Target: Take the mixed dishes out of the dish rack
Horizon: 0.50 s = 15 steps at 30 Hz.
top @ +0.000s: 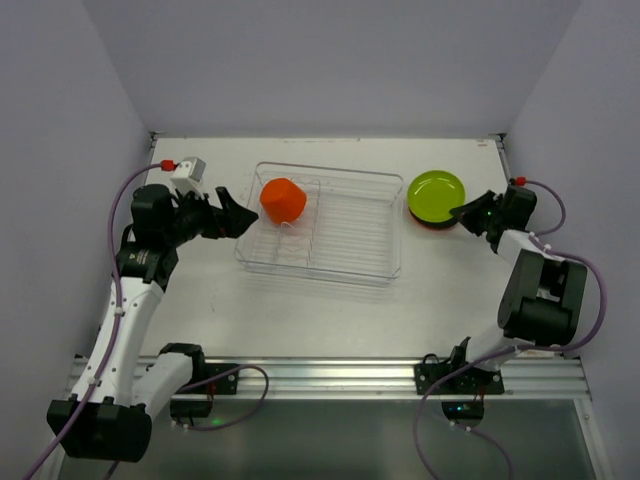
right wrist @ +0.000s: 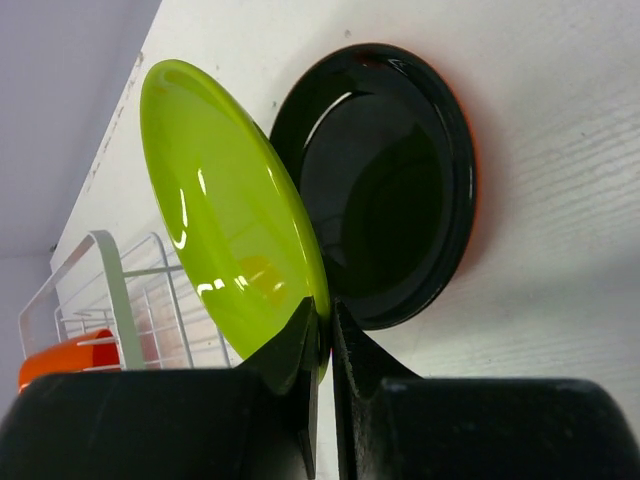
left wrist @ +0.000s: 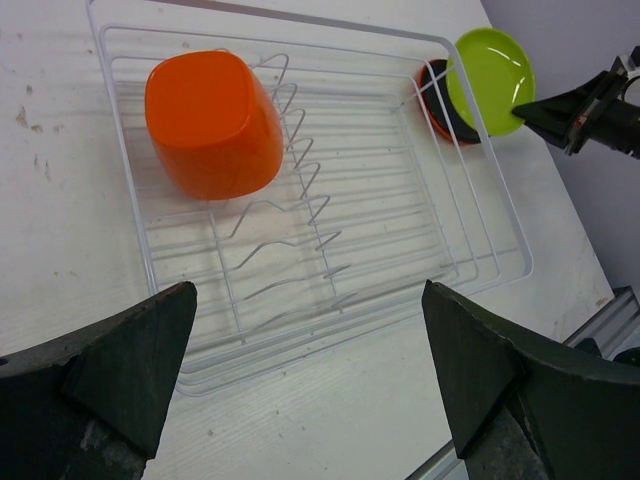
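Lime-green plate point(right wrist: 225, 200) pinched by right gripper point(right wrist: 325, 322) over black plate point(right wrist: 400, 180), left gripper point(top: 238, 212) agape beside dish rack point(top: 320, 272)

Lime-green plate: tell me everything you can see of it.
The lime-green plate is round, shallow and glossy, apparently plastic, with glare on its inner face. The right gripper pinches its rim. It is tilted, one edge raised, over the black plate, which lies flat on an orange plate, right of the dish rack. Whether its lower edge touches the black plate is unclear.
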Tool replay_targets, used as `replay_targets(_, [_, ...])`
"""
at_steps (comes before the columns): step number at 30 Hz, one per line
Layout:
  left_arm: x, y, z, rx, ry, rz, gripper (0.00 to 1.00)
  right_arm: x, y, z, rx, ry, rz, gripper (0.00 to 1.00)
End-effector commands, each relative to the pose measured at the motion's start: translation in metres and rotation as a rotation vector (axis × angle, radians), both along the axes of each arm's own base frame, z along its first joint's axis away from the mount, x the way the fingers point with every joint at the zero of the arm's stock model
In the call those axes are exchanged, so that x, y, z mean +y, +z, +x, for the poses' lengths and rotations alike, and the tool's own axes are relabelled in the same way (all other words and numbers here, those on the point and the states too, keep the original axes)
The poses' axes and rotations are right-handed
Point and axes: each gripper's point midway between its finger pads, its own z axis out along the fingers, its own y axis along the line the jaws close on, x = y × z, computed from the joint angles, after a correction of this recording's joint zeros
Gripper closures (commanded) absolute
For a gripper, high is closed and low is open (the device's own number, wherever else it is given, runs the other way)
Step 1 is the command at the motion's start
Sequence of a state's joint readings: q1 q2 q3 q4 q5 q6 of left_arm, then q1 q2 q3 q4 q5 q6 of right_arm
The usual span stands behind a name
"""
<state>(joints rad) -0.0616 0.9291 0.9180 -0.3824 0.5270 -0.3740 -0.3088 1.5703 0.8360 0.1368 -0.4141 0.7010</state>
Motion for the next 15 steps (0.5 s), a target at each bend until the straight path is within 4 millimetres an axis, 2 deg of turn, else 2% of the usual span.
replay_targets(1, [-0.005, 0.008, -0.004, -0.051, -0.037, 0.003, 0.0, -0.002, 0.012, 0.008, -0.066, -0.001, 0.033, 1.0])
replay_targets(8, [-0.006, 0.009, -0.006, -0.055, -0.042, 0.0, 0.0, -0.008, -0.007, 0.01, 0.001, -0.021, 0.07, 1.0])
replay_targets(15, [-0.006, 0.011, -0.006, -0.058, -0.044, -0.001, 0.0, -0.01, -0.016, 0.015, 0.03, -0.027, 0.086, 1.0])
